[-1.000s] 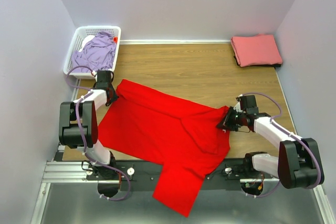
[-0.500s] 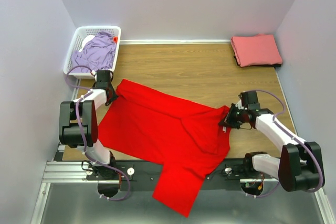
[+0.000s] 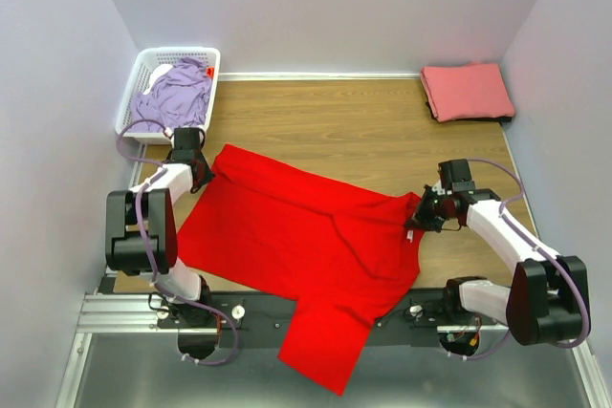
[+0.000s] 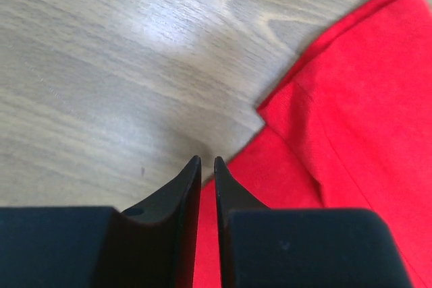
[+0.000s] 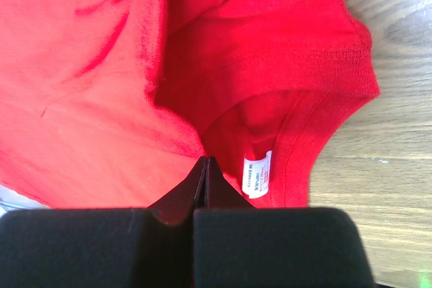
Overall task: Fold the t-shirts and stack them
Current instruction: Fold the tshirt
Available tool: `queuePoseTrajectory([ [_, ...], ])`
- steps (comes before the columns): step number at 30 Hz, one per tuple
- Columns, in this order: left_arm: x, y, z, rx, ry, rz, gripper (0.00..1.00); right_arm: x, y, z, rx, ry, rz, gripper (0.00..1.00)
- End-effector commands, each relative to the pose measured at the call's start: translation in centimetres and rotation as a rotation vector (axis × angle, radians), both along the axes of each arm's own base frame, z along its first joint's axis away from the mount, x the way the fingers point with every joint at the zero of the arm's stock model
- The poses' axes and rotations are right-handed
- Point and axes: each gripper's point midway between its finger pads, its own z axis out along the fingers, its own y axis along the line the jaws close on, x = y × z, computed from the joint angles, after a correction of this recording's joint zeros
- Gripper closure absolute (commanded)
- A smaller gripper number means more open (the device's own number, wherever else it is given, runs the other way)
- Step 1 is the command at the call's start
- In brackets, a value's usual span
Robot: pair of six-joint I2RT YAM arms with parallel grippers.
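The red t-shirt (image 3: 296,236) lies spread across the wooden table (image 3: 344,131), with a sleeve hanging over the near edge. My left gripper (image 3: 202,173) is shut on its far-left edge; in the left wrist view the red cloth (image 4: 351,133) runs into the narrow slit between the fingers of the left gripper (image 4: 208,160). My right gripper (image 3: 418,219) is shut on the shirt (image 5: 81,99) at the neck opening, the right gripper (image 5: 206,160) closed beside the white neck tag (image 5: 257,175). The salmon-pink t-shirt (image 3: 467,91) lies folded at the far right. The lavender t-shirt (image 3: 175,95) lies crumpled in the basket.
The white lattice basket (image 3: 177,52) stands at the far left corner against the wall. Grey walls close the table in on the left, back and right. Bare wood runs between the red shirt and the back wall.
My right gripper has shifted a little to the right with the neck of the red shirt, and the white tag still shows. The left gripper has barely moved.
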Motion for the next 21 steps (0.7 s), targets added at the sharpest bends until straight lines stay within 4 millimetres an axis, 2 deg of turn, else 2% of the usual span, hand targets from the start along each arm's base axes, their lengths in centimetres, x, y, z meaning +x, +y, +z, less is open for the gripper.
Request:
queuePoseTrajectory([
  [1,-0.1,-1.2,2.5,-0.074,-0.069,-0.018,0.78,0.3,-0.6,0.3,-0.035,0.004,0.000,0.99],
  [3,0.0,-2.0,2.7,-0.107,-0.083,-0.046,0.78,0.3,-0.6,0.2,-0.031,0.006,0.002,0.99],
  [6,-0.2,-2.6,1.5,-0.121,-0.046,-0.061,0.79,0.4,-0.6,0.3,-0.032,0.005,0.003,0.99],
  [9,-0.3,-3.1,0.1,-0.134,-0.011,-0.076,0.87,0.6,-0.5,0.4,-0.032,0.002,0.006,0.99],
  [11,-0.5,-3.2,-0.9,-0.135,0.015,-0.074,0.92,0.7,-0.7,0.5,-0.038,0.001,0.002,0.99],
  [18,-0.7,-3.1,-2.3,-0.134,0.043,-0.067,0.93,0.7,-0.7,0.5,-0.040,-0.004,0.002,0.99],
  [21,-1.1,-2.7,-2.9,-0.117,0.064,-0.049,0.99,0.7,-0.8,0.7,-0.045,-0.006,-0.006,0.99],
])
